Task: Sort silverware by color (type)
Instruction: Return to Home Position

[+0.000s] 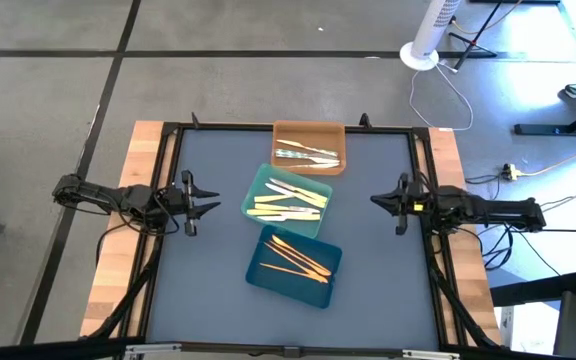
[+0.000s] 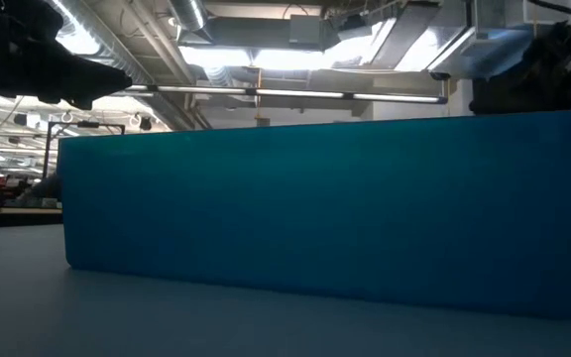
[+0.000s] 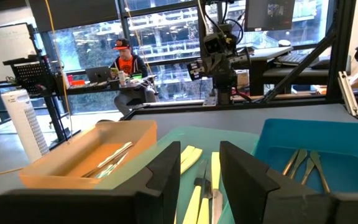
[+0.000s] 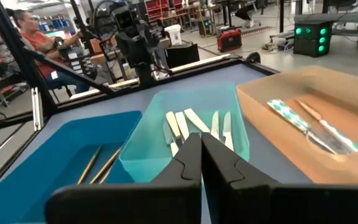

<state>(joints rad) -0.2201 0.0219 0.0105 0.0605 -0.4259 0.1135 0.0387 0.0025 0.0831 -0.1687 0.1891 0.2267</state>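
Note:
The silverware lies sorted in three trays at the table's middle. Pieces with green-and-white handles (image 1: 306,154) are in the orange tray (image 1: 308,130). Pale yellow ones (image 1: 286,200) are in the teal tray (image 1: 258,185), and orange-tan ones (image 1: 298,258) are in the blue tray (image 1: 268,275). My left gripper (image 1: 208,205) hovers open at the table's left, pointing at the trays, also (image 3: 199,180). My right gripper (image 1: 376,200) is shut and empty on the right, pointing at the teal tray, also (image 4: 201,155). Each utensil lies flat on its tray's floor.
The trays stand in a slanting row from the far edge toward the near edge, close together. The blue tray's wall (image 2: 325,208) fills the low view. A black frame (image 1: 168,130) borders the table. A person sits at a desk (image 3: 126,62) in the room beyond.

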